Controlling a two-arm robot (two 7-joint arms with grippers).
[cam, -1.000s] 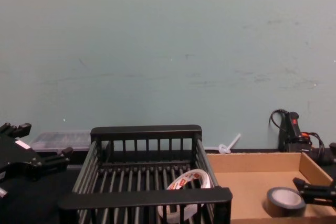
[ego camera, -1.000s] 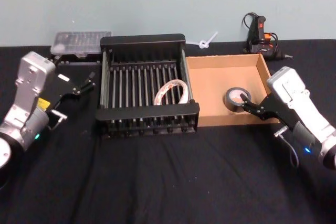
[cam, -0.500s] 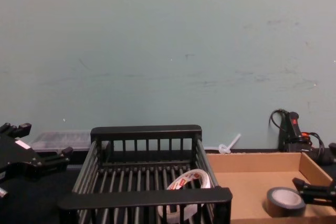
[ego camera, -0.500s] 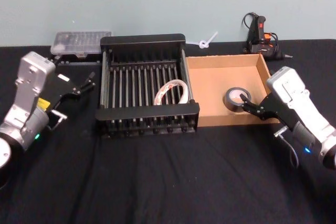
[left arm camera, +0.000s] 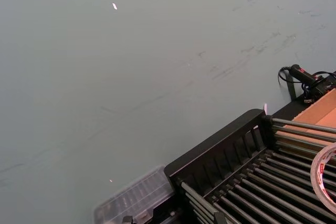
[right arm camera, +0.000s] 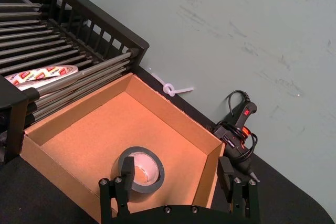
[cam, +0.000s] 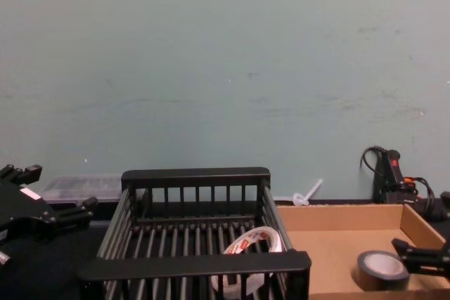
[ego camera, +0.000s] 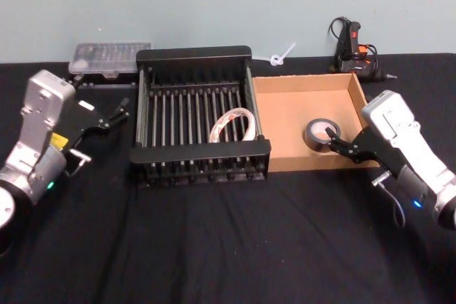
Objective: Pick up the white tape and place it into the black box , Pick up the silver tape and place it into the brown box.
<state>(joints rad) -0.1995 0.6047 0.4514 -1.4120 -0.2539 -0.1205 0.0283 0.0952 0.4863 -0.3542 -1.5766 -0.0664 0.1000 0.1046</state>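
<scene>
**Both tapes sit in their boxes; both grippers stand off, open**

Head view: you see the white tape [ego camera: 231, 125] lying on the slatted floor of the black box [ego camera: 194, 55] at mid-frame, toward the crate's right wall, so that half of the task reads as done. Right of it, the silver tape [ego camera: 321, 135] rests flat on the floor of the brown box [ego camera: 296, 108], near the middle of the front wall. Your right gripper [ego camera: 340, 143] hangs just beside that roll at the box's front wall with its fingers spread and nothing between them, which suits a roll already let go. At the left of the frame your left gripper [ego camera: 114, 114] sits apart from the crate, fingers parted and empty, parked clear of the work.

Left wrist view: you look across the crate's bars, with a slice of the white roll at the right edge, lying inside on the bars.

Right wrist view: the silver roll lies low in the frame between your two spread fingers [right arm camera: 126, 168] but below them, resting on the cardboard rather than being pinched.

Chest view: the white roll leans behind the crate's front rim at lower centre, and the silver one sits in the lower right corner, inside the low cardboard walls.
</scene>
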